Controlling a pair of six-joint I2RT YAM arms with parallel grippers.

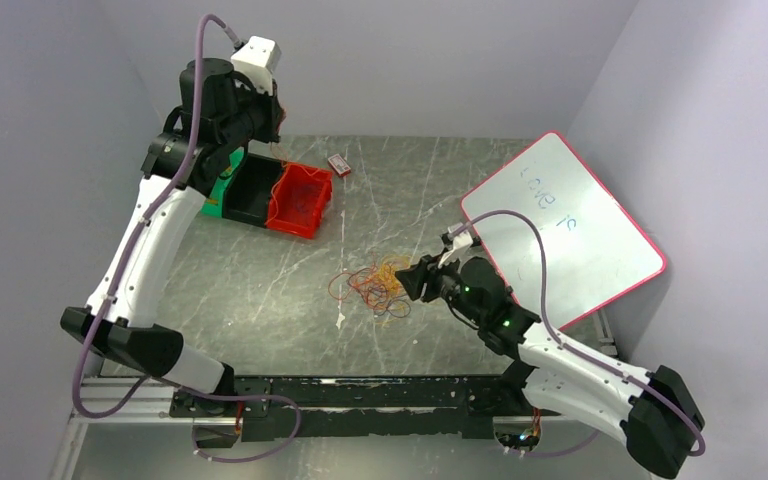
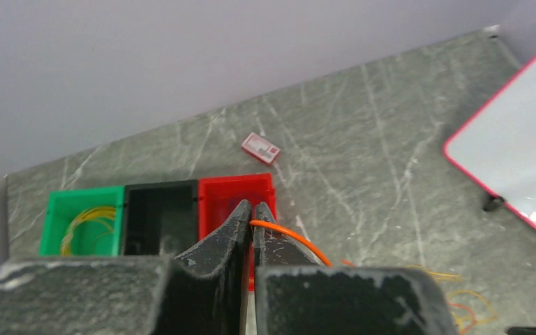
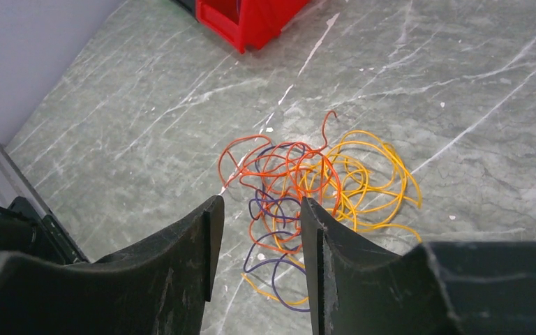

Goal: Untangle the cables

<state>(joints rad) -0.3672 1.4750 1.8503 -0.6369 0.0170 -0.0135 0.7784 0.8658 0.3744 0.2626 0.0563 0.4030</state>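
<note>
Open table (image 1: 260, 290) rings the cables (image 1: 378, 284); whiteboard (image 1: 560, 225), perhaps tilted, blocks right.

the counter (image 3: 112, 118) is showing matt, white-veined grey stone; the red bin (image 3: 251, 21) is looking like smooth plastic; the whiteboard (image 1: 570, 230) is shining glossy; the fingers (image 3: 181, 265) of the right hand (image 3: 259, 206) are looking grainy, matt.

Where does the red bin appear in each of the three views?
Top external: red bin left of centre, rightmost in the row of bins.
Left wrist: lower centre, right of the black bin, behind a pinched orange cable.
Right wrist: top edge, cut off.
Shared landmark: the cable pile, at centre, bottom right corner and centre in that order.
</note>
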